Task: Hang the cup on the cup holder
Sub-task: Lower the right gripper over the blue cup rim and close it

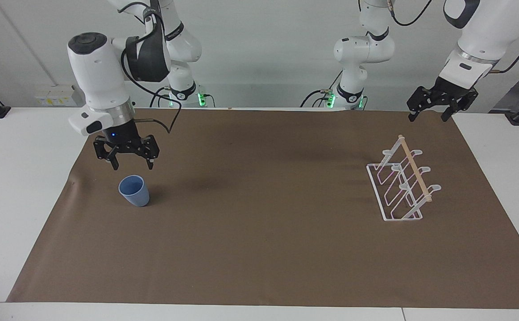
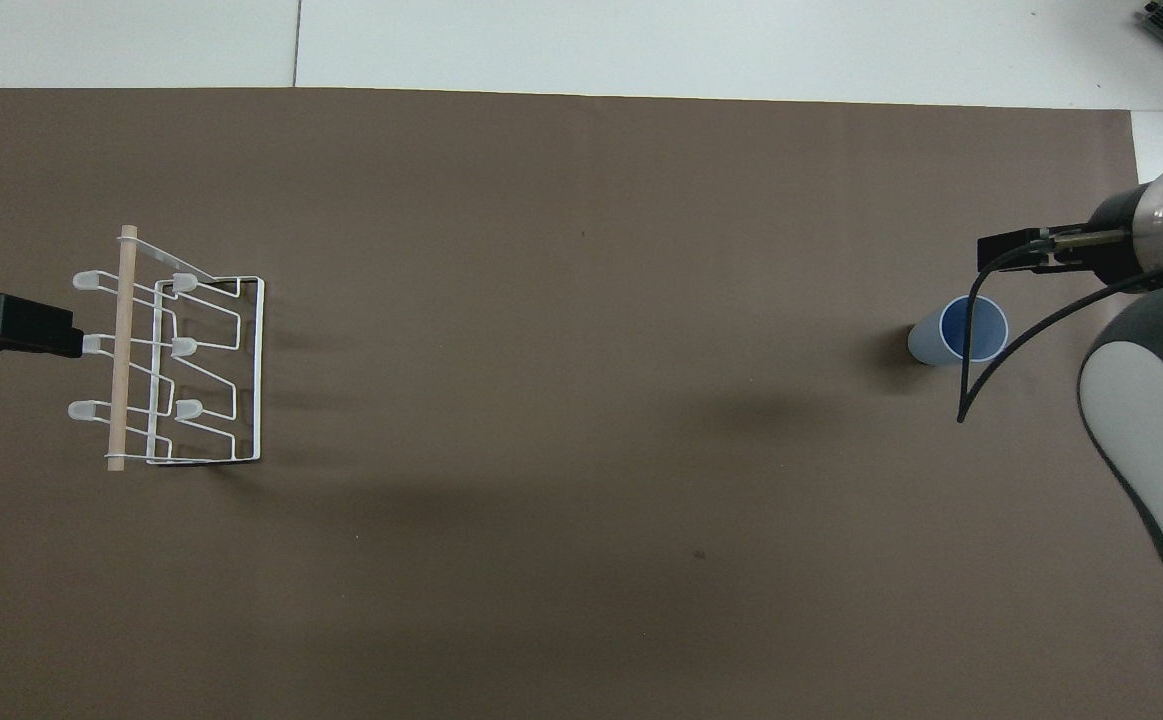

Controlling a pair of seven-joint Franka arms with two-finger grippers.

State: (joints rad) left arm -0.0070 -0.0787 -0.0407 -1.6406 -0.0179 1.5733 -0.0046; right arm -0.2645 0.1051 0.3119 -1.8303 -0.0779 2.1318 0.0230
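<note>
My right gripper [image 1: 128, 165] spread open above smooth light-blue cup [image 1: 134, 190], left gripper [image 1: 433, 115] open, waiting, white wire cup holder [image 1: 400, 185] with wooden dowel, brown mat [image 1: 259, 232].

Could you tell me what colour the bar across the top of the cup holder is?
The bar is light wood, set on the white wire cup holder; the facing view shows it best.
</note>
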